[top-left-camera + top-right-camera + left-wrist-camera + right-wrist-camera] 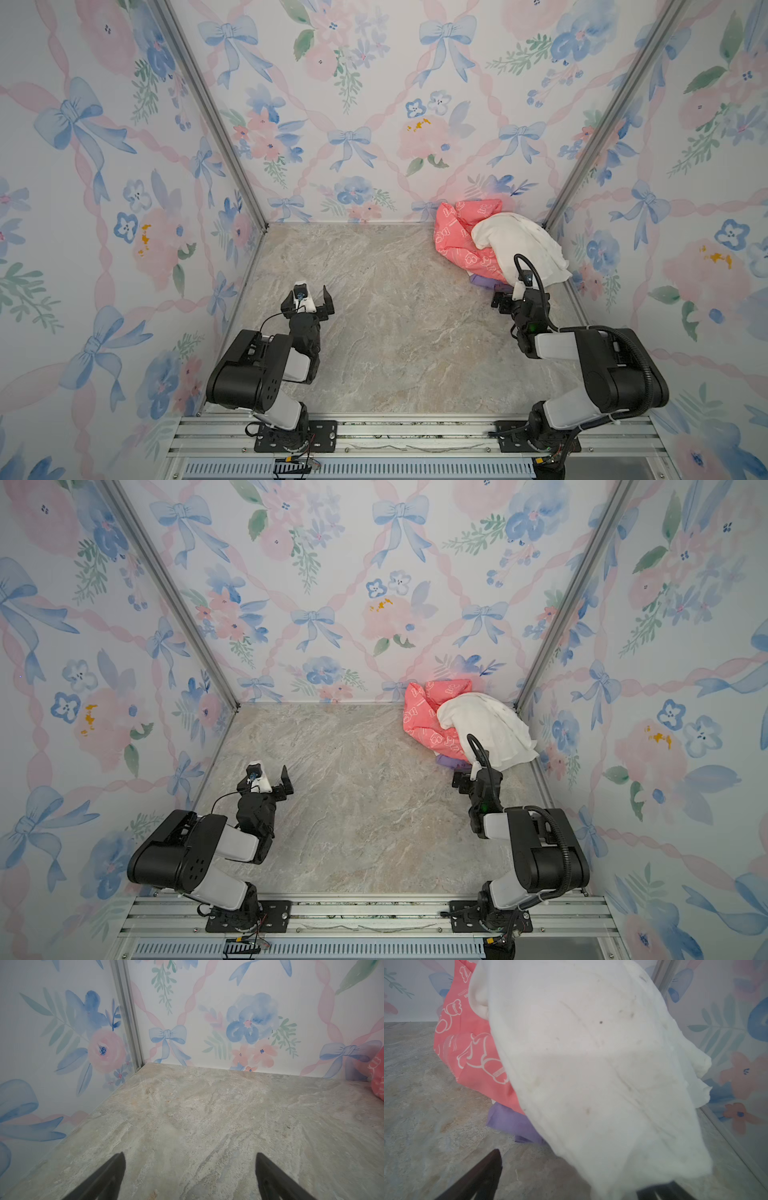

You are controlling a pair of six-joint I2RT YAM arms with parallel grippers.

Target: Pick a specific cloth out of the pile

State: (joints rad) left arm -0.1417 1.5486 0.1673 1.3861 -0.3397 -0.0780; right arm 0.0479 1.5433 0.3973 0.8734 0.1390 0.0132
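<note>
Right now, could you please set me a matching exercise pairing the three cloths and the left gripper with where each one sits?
Things:
1. off-white cloth
2. coral-pink printed cloth
3. lavender cloth
4. left gripper

Places:
A. open over bare tabletop, away from the pile
B. peeking out at the pile's bottom edge
C. draped over the top of the pile
D. layered between the other two cloths

Pairs: 1-C; 2-D; 3-B; 4-A

A coral-pink soft cloth [451, 239] is printed with white outlines. A plain off-white cloth [521, 245], a lavender-purple cloth [512, 1124] and a grey-beige marbled tabletop [374, 332] are seen.
</note>
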